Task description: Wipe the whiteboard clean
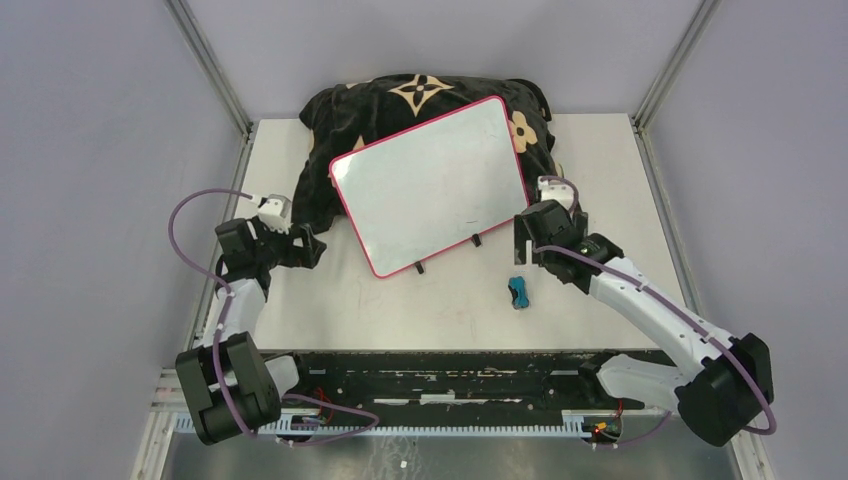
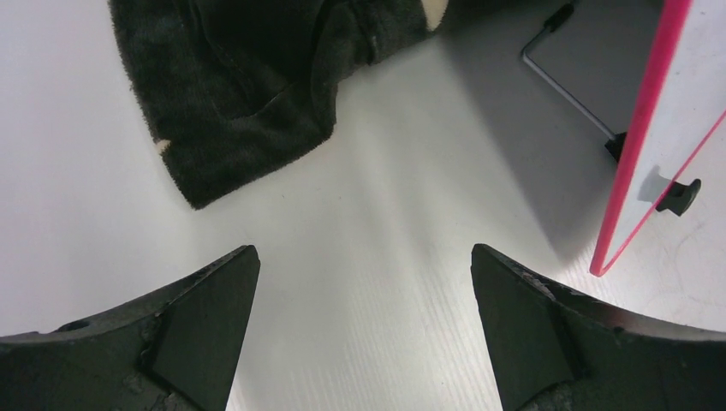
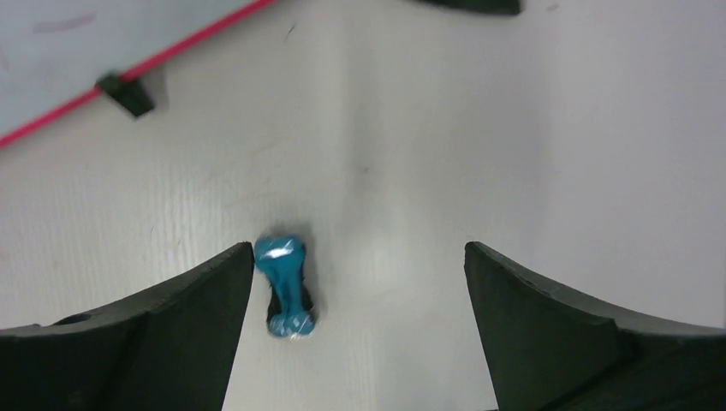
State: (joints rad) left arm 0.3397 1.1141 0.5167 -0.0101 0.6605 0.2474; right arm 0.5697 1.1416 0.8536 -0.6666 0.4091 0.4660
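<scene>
The whiteboard, white with a pink-red frame, leans back against a black floral cushion on two small black feet. Its surface looks almost blank, with only faint marks. Its pink edge shows in the left wrist view and in the right wrist view. A small blue eraser lies on the table in front of the board's right corner. My right gripper is open above it; the eraser lies just inside the left finger. My left gripper is open and empty, left of the board.
The cushion's edge lies on the table ahead of my left gripper. The white table has metal rails at its left and right sides and a black rail along the near edge.
</scene>
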